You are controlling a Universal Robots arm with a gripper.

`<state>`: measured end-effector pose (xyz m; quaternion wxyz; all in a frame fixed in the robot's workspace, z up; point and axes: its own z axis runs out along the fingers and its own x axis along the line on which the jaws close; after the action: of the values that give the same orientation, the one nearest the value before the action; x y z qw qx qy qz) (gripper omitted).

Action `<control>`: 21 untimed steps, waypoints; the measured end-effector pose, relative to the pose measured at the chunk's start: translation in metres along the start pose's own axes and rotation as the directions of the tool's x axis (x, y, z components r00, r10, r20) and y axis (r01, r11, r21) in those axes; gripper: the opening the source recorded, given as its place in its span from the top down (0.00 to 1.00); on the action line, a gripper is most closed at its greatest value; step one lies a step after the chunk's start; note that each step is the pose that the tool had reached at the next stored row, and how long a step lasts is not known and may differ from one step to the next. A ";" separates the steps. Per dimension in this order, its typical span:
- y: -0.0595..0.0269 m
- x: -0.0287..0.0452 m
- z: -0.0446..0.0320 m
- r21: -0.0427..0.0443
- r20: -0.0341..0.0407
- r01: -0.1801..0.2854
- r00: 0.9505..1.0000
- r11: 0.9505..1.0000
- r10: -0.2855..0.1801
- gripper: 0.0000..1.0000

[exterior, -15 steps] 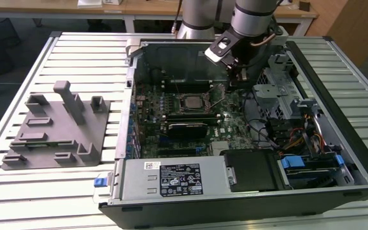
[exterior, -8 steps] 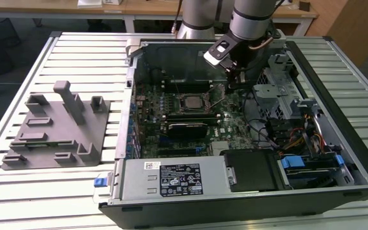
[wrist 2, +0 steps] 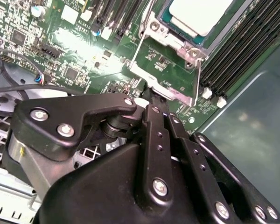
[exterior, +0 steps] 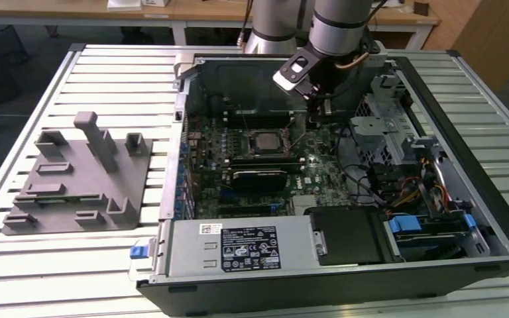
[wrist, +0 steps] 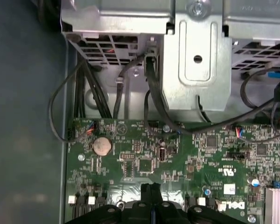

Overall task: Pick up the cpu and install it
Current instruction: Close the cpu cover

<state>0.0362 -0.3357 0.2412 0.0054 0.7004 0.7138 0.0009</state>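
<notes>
Cpu (wrist 2: 200, 16) sits silver side up in its socket on the motherboard (wrist 2: 60, 51), metal frame (wrist 2: 165, 80) round it. My tool (wrist 2: 150, 95) is pressed together, pinching nothing, tip at the frame's edge. I'd push straight and gently, clear of the memory slots (wrist 2: 242, 51).
</notes>
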 end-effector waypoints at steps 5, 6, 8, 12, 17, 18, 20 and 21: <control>-0.0050 0.0001 -0.0001 0.000 0.000 0.000 1.000 1.000 0.000 0.89; -0.0059 0.0001 -0.0001 0.000 0.000 0.000 1.000 1.000 0.000 0.89; -0.0071 0.0001 -0.0001 0.000 0.000 0.000 1.000 1.000 0.000 0.89; -0.0081 0.0001 0.0000 0.000 0.000 0.000 1.000 1.000 0.000 0.89; -0.0085 0.0001 0.0000 0.000 0.000 0.000 1.000 1.000 0.000 0.89; -0.0087 0.0002 0.0001 0.000 0.000 0.000 1.000 1.000 0.000 0.89; -0.0093 0.0002 0.0001 0.000 0.000 0.000 1.000 1.000 0.000 0.89; -0.0097 0.0002 0.0001 0.000 0.000 0.000 1.000 1.000 0.000 0.89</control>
<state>0.0265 -0.3357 0.2411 0.0053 0.7003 0.7138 0.0009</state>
